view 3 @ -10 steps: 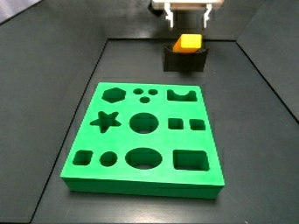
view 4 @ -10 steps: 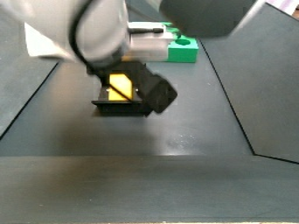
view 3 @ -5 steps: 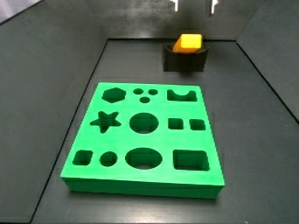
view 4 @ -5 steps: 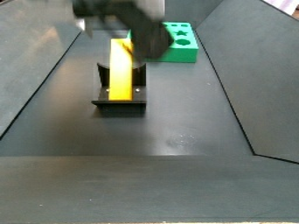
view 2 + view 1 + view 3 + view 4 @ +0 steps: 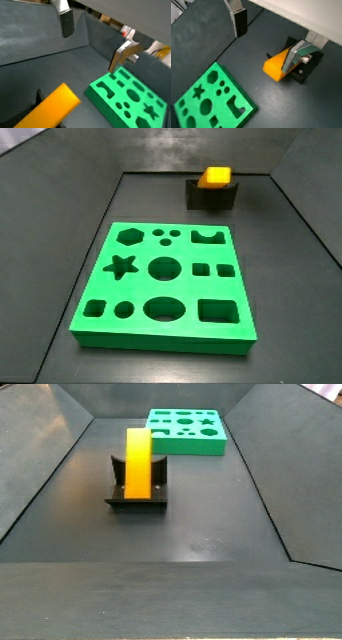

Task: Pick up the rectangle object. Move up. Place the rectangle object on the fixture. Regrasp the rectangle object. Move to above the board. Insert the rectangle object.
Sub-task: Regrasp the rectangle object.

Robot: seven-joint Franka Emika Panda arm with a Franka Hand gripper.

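The orange-yellow rectangle object point(image 5: 138, 461) rests lengthwise in the notch of the dark fixture point(image 5: 136, 496); it also shows in a side view point(image 5: 215, 175) on the fixture point(image 5: 211, 196) at the back of the floor. The green board point(image 5: 166, 284) lies in front of it, and shows far back in a side view point(image 5: 187, 430). My gripper point(image 5: 264, 41) is open and empty, high above the block point(image 5: 278, 62), and out of both side views. In a wrist view the gripper point(image 5: 91, 45) hangs over the block point(image 5: 48, 107) and board point(image 5: 131, 95).
Sloped dark walls point(image 5: 34, 474) enclose the black floor point(image 5: 201, 534). The fixture point(image 5: 302, 70) stands near the back wall.
My gripper let go of the rectangle object and rose out of both side views. The block stays in the fixture.
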